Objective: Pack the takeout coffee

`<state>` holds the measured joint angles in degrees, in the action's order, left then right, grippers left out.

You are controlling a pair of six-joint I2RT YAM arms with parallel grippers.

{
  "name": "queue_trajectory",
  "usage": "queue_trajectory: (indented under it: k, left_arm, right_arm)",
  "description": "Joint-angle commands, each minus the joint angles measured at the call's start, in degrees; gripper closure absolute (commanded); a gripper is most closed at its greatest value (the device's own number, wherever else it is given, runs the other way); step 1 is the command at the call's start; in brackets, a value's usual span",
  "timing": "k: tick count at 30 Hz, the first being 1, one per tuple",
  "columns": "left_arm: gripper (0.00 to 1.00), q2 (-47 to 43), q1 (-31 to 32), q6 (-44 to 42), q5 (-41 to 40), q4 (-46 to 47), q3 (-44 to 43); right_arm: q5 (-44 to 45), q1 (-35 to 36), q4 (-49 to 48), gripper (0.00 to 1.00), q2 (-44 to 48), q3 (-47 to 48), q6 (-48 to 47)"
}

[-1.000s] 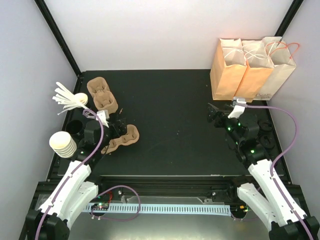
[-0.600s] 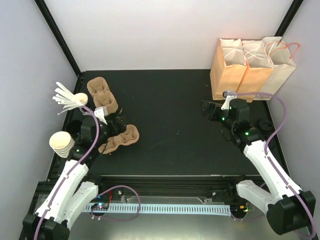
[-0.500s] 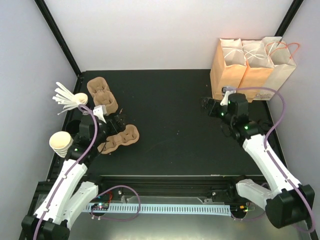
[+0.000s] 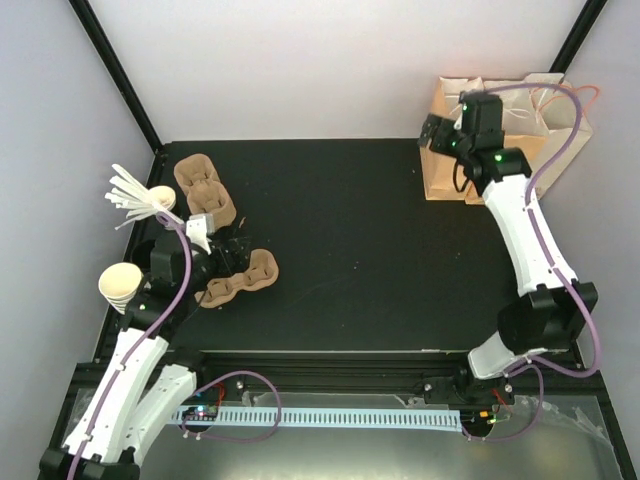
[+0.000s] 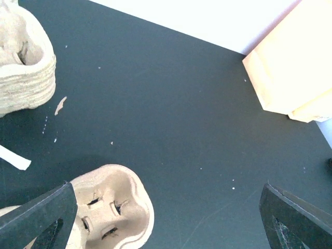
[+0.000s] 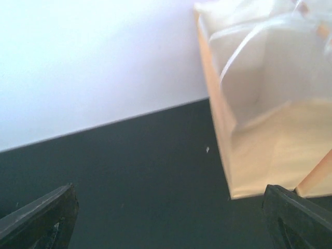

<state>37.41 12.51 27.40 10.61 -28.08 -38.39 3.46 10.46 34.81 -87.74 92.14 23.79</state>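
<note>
Your right claw hangs at the far right corner of the counter, spread wide and holding nothing. It sits just beside the outer wall of the row of paper bags, and its wrist view looks down into the open mouth of the nearest bag, where nothing can be made out inside the blurred, pale interior. Your left claw is spread wide and empty too, held well above the near left of the counter, with a loose pulp tray just beside one finger and a stack of trays farther off. A stack of lidless cups stands close by that arm. The coffee cannot be picked out in any view: no lidded cup shows, and it may be hidden under an arm or lie outside the wrist views. Packing looks barely begun, since nothing is gripped and nothing is bagged. The step in hand appears to be the right arm's approach to a bag, perhaps to take its rim or hold it open. The next move calls for first locating the coffee, then closing squarely around its body below the lid and keeping it upright on the way to the bag
</note>
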Motion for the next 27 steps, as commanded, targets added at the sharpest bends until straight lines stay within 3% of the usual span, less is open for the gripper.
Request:
queue_trajectory:
  k: [1,5,11,18,27]
  left_arm:
    - [0.01,-3.7,0.1,-3.0,-0.4,-2.7,-2.4]
    - [0.01,-4.0,0.1,-4.3,2.2,-1.8,-2.3]
    - [0.01,-2.1,0.1,-4.4,2.9,-1.6,-3.3]
    - [0.01,-0.5,0.1,-3.6,3.9,0.5,-3.3]
    - [0.01,0.5,0.1,-4.1,4.5,1.4,-3.9]
  right_arm:
    - [2.7,-3.4,6.9,0.02,-5.8,12.9,-4.3]
    - [-1.9,-6.1,15.2,0.04,-16.6,29.2,-5.7]
    - [0.8,-7.6,24.6,0.06,-31.3,48.9,-7.9]
    - [2.5,-7.6,20.3,0.14,-33.7,45.2,-10.3]
    - [9.9,-5.7,22.0,0.36,-37.1,47.1,-18.7]
